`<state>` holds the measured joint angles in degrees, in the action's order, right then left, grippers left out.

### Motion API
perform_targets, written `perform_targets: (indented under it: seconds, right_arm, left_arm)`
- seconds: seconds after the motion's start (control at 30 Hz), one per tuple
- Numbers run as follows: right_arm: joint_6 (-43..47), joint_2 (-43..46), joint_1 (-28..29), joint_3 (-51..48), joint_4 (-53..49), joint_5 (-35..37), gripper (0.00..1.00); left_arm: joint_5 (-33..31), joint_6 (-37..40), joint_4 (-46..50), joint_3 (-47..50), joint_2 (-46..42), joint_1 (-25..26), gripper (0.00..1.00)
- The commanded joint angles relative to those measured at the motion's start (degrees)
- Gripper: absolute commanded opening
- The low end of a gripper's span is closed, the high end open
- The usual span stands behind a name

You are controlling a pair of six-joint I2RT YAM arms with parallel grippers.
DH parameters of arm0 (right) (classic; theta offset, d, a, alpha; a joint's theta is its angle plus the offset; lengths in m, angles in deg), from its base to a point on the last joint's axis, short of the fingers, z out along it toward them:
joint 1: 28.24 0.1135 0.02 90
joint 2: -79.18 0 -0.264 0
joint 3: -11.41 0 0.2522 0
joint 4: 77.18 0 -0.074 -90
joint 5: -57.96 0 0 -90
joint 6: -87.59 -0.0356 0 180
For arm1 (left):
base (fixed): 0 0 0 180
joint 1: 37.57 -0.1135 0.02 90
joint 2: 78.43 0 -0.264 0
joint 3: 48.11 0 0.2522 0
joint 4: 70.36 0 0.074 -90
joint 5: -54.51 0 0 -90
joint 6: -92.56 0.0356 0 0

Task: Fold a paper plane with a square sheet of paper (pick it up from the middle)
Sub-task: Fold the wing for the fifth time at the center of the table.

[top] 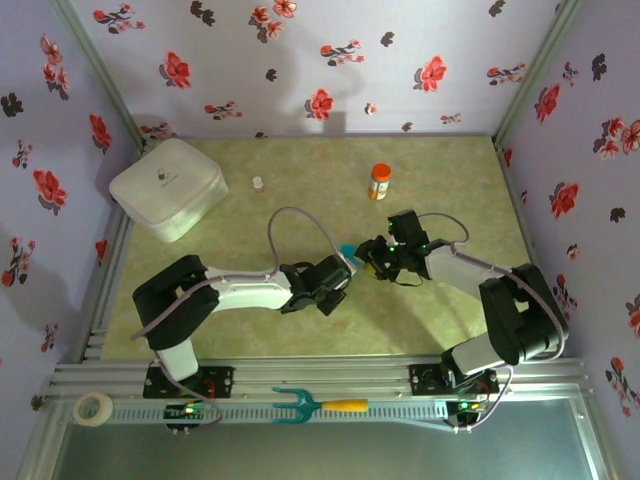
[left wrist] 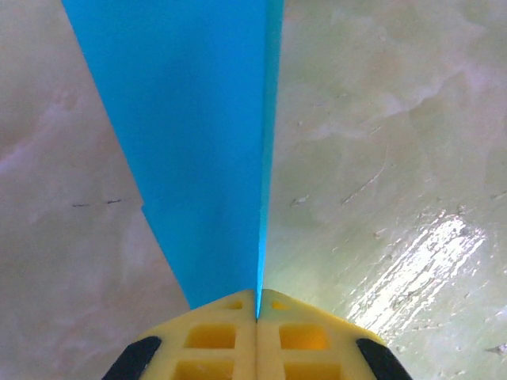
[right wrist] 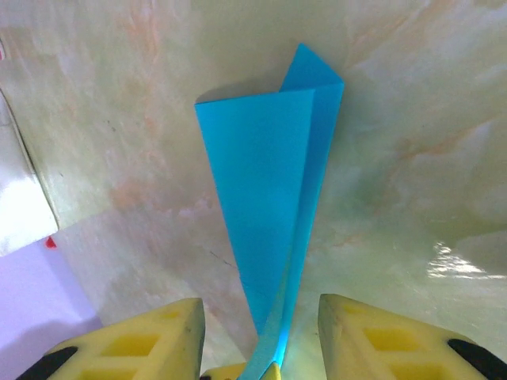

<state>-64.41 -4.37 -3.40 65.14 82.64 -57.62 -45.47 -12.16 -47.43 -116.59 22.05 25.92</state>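
The teal-blue paper is folded into a narrow, pointed paper plane (top: 348, 254) and lies on the green table between the two arms. My left gripper (left wrist: 257, 305) is shut on its creased edge, and the paper (left wrist: 198, 134) runs away from the yellow jaws. My right gripper (right wrist: 260, 307) is open, with its yellow fingers (right wrist: 158, 340) standing apart on either side of the plane's narrow end (right wrist: 269, 198) and not touching it. From above, the left gripper (top: 343, 268) and right gripper (top: 372, 262) face each other at mid-table.
A white rounded box (top: 167, 187) sits at the back left. A small vial (top: 259, 184) and an orange-capped bottle (top: 380, 181) stand further back. A teal pronged tool with a yellow handle (top: 320, 405) and a tape roll (top: 94, 408) lie on the front rail.
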Motion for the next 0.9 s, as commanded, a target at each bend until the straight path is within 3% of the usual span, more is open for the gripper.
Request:
perform_targets:
  seconds: [0.0,0.7,0.87]
  right_arm:
    - [2.38,1.47,-0.48,1.05,-4.3,2.71,0.44]
    - [3.53,6.32,-2.52,-3.37,-3.54,6.99,0.45]
    - [4.22,9.54,-2.45,-7.66,2.66,6.44,0.43]
  left_arm:
    - [4.03,-2.05,-1.59,-0.08,1.26,-0.86,0.07]
    - [17.87,-4.82,-4.86,1.19,3.36,-5.33,0.03]
    - [22.19,-6.34,-6.19,1.37,3.96,-6.98,0.02]
